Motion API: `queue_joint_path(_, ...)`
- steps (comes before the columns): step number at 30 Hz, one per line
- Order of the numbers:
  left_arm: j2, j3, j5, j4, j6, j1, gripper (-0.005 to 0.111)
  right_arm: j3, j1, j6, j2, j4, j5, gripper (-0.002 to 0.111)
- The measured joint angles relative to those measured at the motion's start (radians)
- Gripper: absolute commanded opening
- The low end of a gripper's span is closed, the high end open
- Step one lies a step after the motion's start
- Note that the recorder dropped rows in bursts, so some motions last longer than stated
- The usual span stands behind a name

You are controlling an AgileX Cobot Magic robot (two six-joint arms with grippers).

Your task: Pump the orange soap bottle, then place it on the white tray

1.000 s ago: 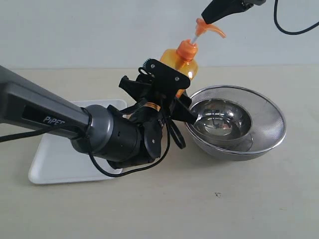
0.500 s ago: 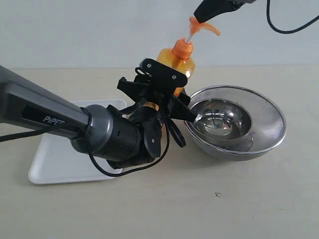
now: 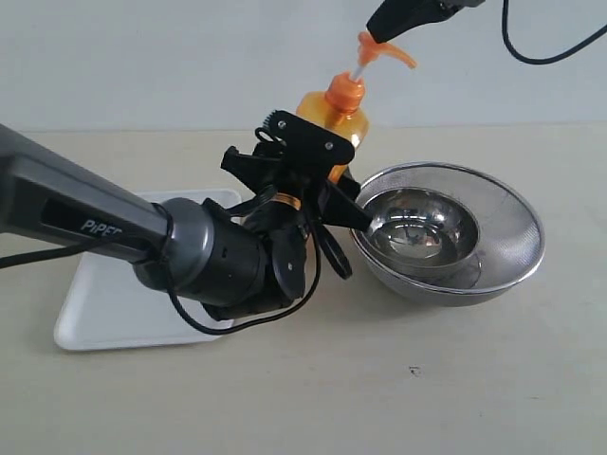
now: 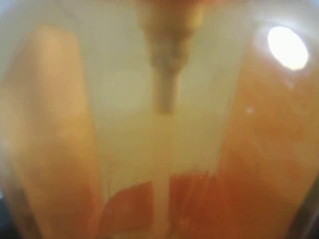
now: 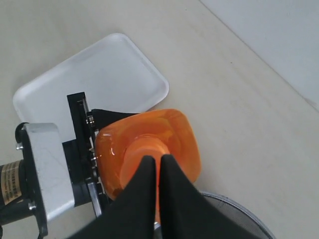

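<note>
Left gripper [image 3: 327, 180] is clamped around the orange soap bottle [image 3: 343, 114], just beside the steel mesh bowl [image 3: 512, 237], and its bulky wrist hides the bottle's base. Right gripper [image 5: 155, 162], jaws pinched together, sits on the pump head. White tray [image 3: 104, 303] lies partly behind the left arm.

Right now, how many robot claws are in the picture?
2. The left gripper reaches in from the left, clasping the orange soap bottle beside the mesh bowl; the right gripper hangs above, shut, at its pump head.
</note>
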Motion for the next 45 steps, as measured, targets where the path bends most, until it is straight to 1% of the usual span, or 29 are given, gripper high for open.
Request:
queue_joint_path(26, 0.000, 0.000, 0.000, 0.000, 0.000, 0.004, 0.005, 0.000, 0.000, 0.012, 0.004, 0.009, -0.005, 0.000)
queue_joint_path(33, 0.000, 0.000, -0.002, 0.000, 0.004, 0.004, 0.005, 0.044, 0.000, 0.012, 0.000, 0.024, -0.031, 0.000)
queue_joint_path(45, 0.000, 0.000, -0.002, 0.000, 0.004, 0.006, 0.005, 0.051, 0.000, 0.009, 0.000, 0.033, -0.035, 0.000)
